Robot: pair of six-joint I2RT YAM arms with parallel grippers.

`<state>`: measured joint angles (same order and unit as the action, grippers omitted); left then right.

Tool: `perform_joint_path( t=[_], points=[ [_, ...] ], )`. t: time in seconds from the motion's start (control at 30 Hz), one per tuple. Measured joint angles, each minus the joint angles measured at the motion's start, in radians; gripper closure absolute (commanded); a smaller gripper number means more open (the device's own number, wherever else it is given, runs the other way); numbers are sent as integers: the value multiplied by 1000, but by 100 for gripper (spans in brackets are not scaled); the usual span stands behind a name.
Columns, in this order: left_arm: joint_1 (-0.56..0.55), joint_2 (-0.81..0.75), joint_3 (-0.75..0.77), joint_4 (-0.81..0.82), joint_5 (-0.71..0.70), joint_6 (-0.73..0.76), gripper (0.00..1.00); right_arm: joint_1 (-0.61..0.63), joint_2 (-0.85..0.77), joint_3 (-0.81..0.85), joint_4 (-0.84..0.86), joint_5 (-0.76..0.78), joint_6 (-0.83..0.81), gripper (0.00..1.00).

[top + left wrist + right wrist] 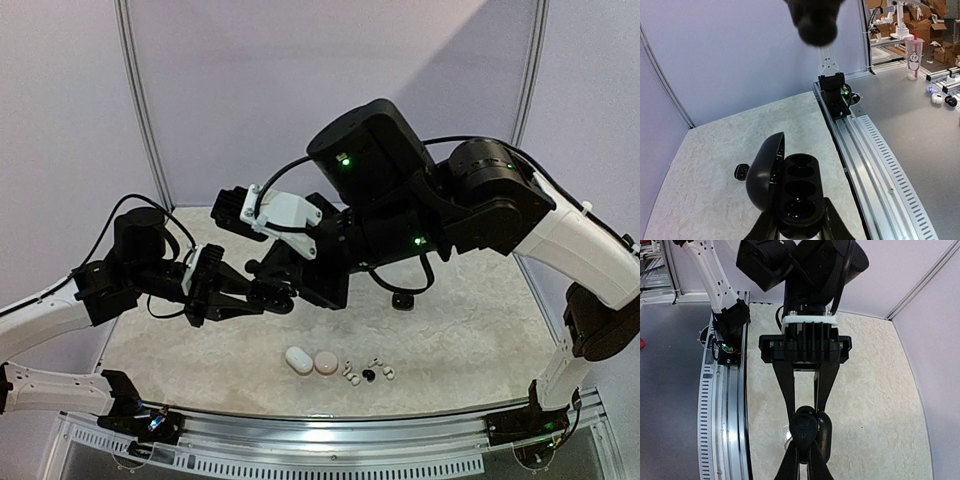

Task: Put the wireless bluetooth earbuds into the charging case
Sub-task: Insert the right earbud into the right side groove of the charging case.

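My left gripper [255, 298] is shut on an open black charging case [801, 196], held above the table. Its lid [765, 171] stands open to the left and its wells look empty. My right gripper [804, 447] is shut on a glossy black earbud [805, 426] and holds it right over the case [826, 437]. In the top view the right gripper [280, 283] meets the case [272, 297] at mid-table. Several tiny white and black earbuds [368, 374] lie near the front edge. One small black case [403, 300] lies apart and also shows in the left wrist view [741, 171].
A white case [298, 360] and a pink case [326, 362] lie side by side next to the loose buds. The metal rail [330, 430] runs along the front edge. A blurred dark shape [815, 20] hangs at the top of the left wrist view.
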<state>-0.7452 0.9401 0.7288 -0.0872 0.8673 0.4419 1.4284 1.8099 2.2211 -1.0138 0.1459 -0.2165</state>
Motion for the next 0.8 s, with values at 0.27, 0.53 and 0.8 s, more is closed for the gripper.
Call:
perform_joint_path(
  t=[0.27,0.53,0.8],
  points=[
    [-1,-27,0,9,-26,-1,100,0,17,-31,-18,33,2,100],
    [-1,-33,-3,40,-31,-48,100,0,14,-84,-73,58,20,100],
    [-2,-33,-10,105,-28,-129,100,0,14,-87,-86,104,20,100]
  ],
)
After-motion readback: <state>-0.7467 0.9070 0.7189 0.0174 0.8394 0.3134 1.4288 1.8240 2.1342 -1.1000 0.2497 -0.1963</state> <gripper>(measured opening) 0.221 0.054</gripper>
